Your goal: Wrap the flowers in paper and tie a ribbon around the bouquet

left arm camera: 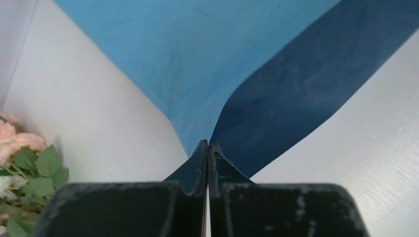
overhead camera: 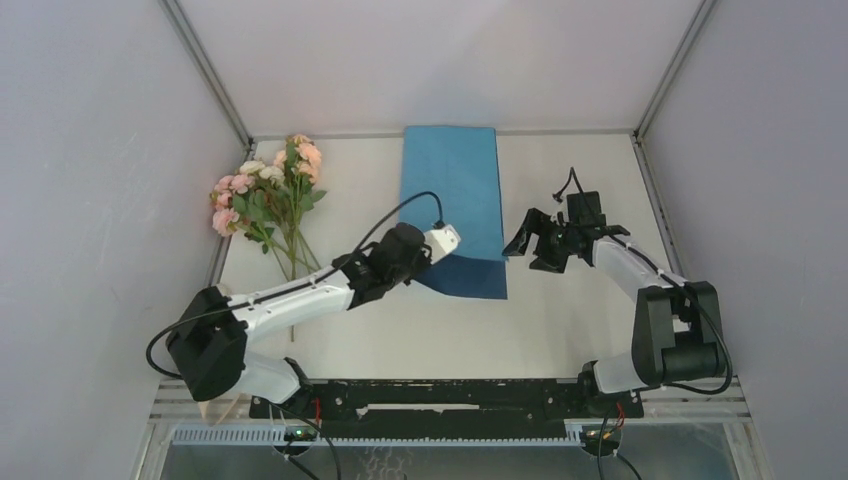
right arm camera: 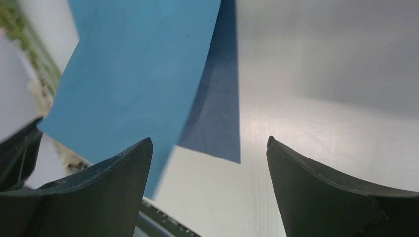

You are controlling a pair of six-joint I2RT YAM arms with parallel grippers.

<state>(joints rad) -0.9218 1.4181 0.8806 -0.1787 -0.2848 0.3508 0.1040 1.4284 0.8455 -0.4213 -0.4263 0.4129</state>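
The blue paper [overhead camera: 455,190] lies folded in the middle of the table, its near end turned up to show the darker face. My left gripper [overhead camera: 432,260] is shut on that near left corner; in the left wrist view the paper [left arm camera: 197,59] runs from the closed fingertips [left arm camera: 207,144], light face left, dark face right. My right gripper [overhead camera: 530,250] hangs open just right of the paper, nothing between its fingers [right arm camera: 118,168], the paper [right arm camera: 133,74] ahead to its left. The flowers [overhead camera: 265,195] lie loose at the far left, also seen as flowers [left arm camera: 24,163]. The ribbon is out of view.
Grey walls [overhead camera: 100,200] close in the white table [overhead camera: 560,330] on the left, back and right. A black rail [overhead camera: 450,400] with the arm bases runs along the near edge. The flower stems [overhead camera: 292,260] point toward the left arm.
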